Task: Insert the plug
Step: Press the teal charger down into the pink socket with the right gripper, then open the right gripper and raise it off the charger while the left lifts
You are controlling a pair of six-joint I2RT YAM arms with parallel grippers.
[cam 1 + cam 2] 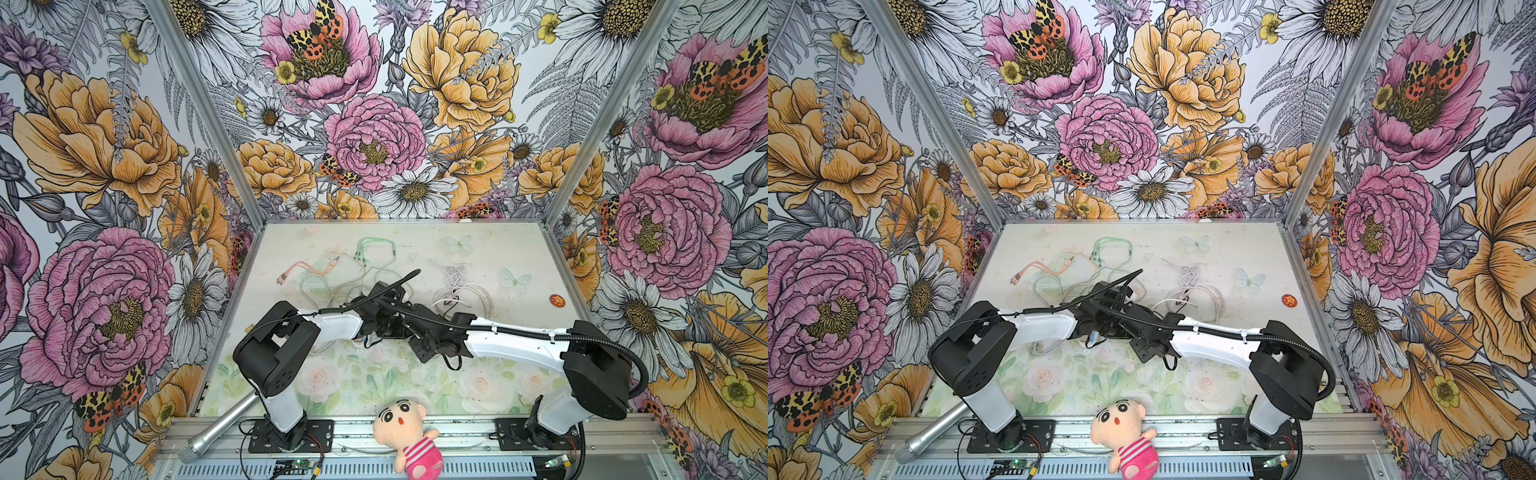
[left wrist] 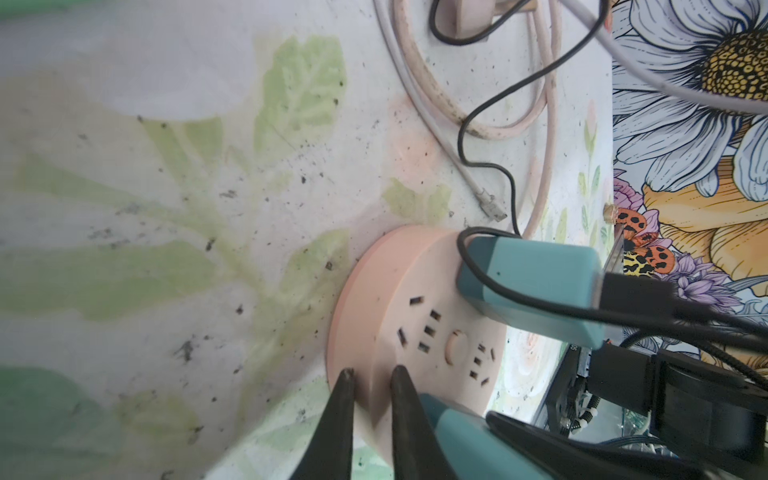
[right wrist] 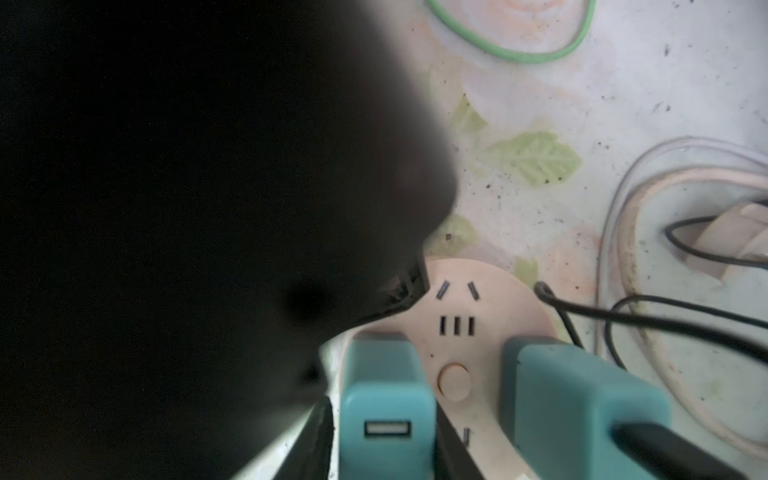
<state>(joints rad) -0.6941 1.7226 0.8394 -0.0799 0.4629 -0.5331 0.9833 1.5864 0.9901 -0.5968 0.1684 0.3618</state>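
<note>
At the pink socket [image 3: 457, 303] under both wrists: right gripper [image 3: 382, 419] straddles the teal plug [image 3: 386, 370], 1 finger on each side of its body. The jaws stand close to the plug's width, but I cannot tell whether the pads press on it or stand just off it. The plug stands upright on the socket face, USB port toward the wrist camera. Whether the prongs are fully home is hidden. Left gripper [image 2: 372, 374] is nearly closed, pressed against the socket's side — bracing the base.

Handling, my read: the plug is a small rigid plastic block, light and smooth-sided, so it can twist or slip in a 2-finger pinch. Take it by the 2 flat sides, low on the body, and push straight along the prongs. The socket looks light too and will likely skate on the table [image 2: 166, 187] unless pinned. A 2nd teal adapter [image 3: 582, 399] sits just beside the plug, its black cable [image 3: 685, 316] trailing off — keep fingers clear of both.
</note>
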